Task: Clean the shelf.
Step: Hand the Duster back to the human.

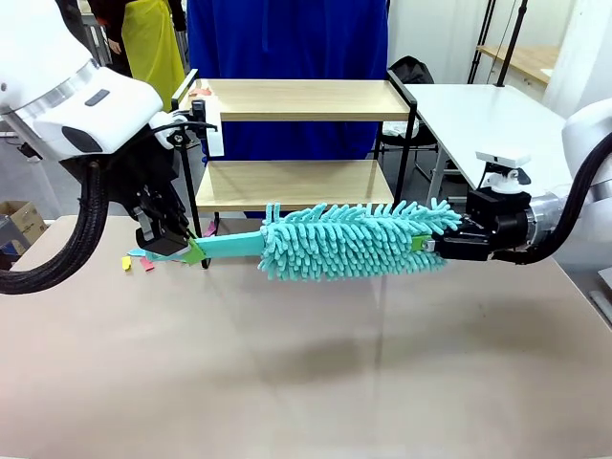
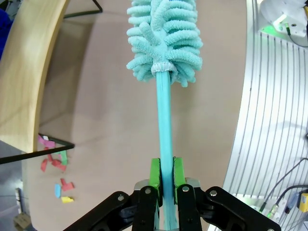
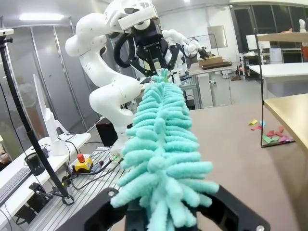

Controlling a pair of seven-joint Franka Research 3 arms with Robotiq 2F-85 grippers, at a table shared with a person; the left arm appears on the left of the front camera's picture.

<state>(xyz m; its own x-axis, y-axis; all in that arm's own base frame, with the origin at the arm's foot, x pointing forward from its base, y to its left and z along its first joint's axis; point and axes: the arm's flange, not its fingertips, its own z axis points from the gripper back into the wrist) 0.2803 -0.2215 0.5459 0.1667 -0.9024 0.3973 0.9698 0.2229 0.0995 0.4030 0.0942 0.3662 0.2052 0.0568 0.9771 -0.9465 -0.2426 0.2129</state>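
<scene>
Standing at the far edge of the tan table [image 1: 306, 382], the shelf [image 1: 296, 100] shows two light wooden boards in a thin black frame, its lower board just behind and above a teal microfibre duster [image 1: 349, 239] that hangs level in front of it, apart from the boards.

The left gripper [image 1: 182, 249] is at the duster's handle end, near the shelf's left front leg. In the left wrist view its green pads [image 2: 154, 175] sit on either side of the slim teal handle [image 2: 165, 115], close against it; whether they press it or have just slackened cannot be told.

The right gripper [image 1: 432, 244] is at the fluffy tip, to the right of the shelf's right front leg. Its fingers are buried in the fringes, closed tight on the duster's head; the right wrist view looks along the fluff toward the left arm.

Small scraps of coloured paper [image 1: 139, 260] lie on the table beside the shelf's left leg, below the left gripper; the left wrist view shows them red, pink, yellow and blue beside the black frame.

A person in a yellow garment [image 1: 153, 38] stands behind the shelf, beside a blue curtain [image 1: 287, 38].
</scene>
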